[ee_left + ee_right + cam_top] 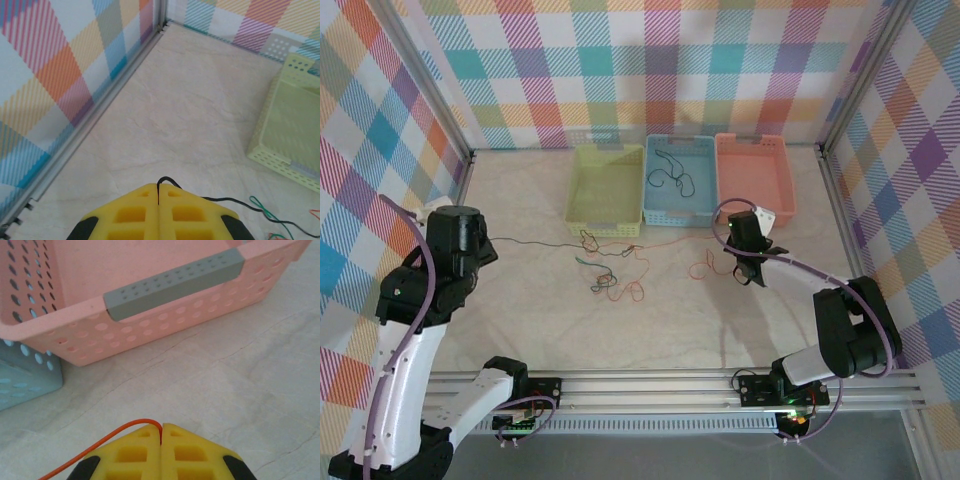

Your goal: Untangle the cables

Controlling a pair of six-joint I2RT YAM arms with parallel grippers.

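Tension matters here: our left hand pinches the black cable near the left edge of the tabletop, our right hand pinches the orange cable before the pink basket; the tangle lies mid-tabletop, so we should draw apart slowly.

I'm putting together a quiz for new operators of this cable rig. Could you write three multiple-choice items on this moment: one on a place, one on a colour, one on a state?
1. Which basket has a loose black cable lying in it?
A. the yellow-green one
B. the blue basket
C. the pink one

2. What colour is the cable pinched in the right gripper?
A. green
B. black
C. orange

3. How is the left gripper?
A. shut on a stretched black cable
B. wide open
C. shut on nothing

Key:
1 B: the top view shows the strand inside the middle basket.
2 C: an orange cable leaves its closed jaws.
3 A: the black strand comes out between its closed jaws.
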